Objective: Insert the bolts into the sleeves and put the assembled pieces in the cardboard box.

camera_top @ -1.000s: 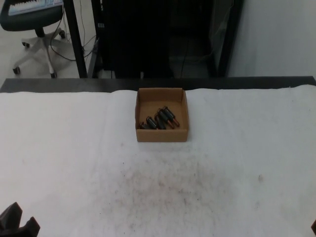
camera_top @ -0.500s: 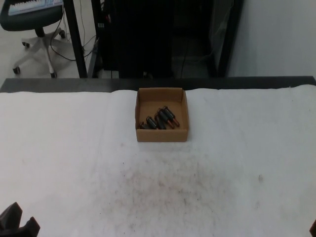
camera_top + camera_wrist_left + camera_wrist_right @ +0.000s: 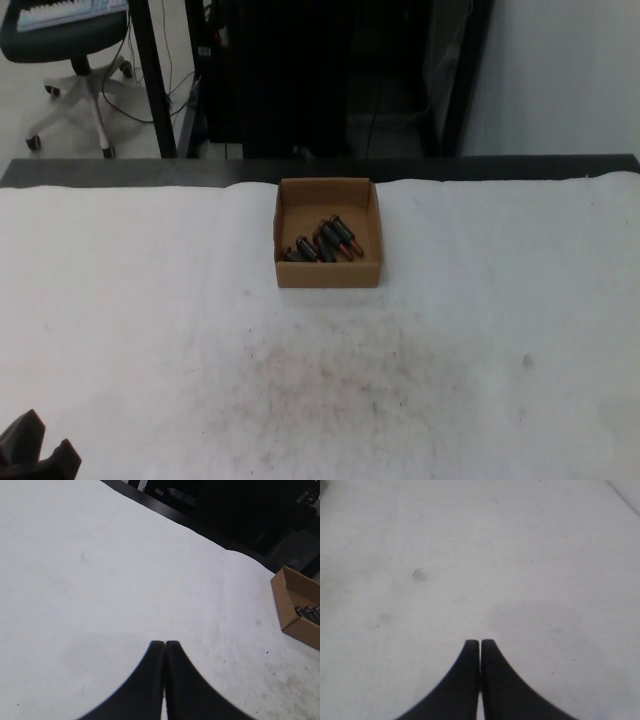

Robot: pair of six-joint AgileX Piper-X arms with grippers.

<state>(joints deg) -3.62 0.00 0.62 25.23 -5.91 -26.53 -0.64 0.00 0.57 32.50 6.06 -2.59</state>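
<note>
The cardboard box [image 3: 328,272] stands at the middle of the white bench cover, toward the back. Several dark assembled bolt-and-sleeve pieces [image 3: 325,240] lie inside it. The left wrist view shows the same box [image 3: 292,602] off to one side with the pieces [image 3: 307,612] in it. My left gripper [image 3: 165,644] is shut with nothing between its fingers, low over bare cloth at the near left corner [image 3: 35,455]. My right gripper [image 3: 480,642] is also shut and empty, over bare cloth.
The white cloth [image 3: 450,330] has a faint dirty patch [image 3: 340,365] in front of the box. A black bench edge [image 3: 120,170] runs along the back. Behind it are dark frame posts and an office chair [image 3: 70,50].
A dark bit of an arm at the high view's lower right corner has slid out of view. The box, the pieces and the left arm are unchanged.
</note>
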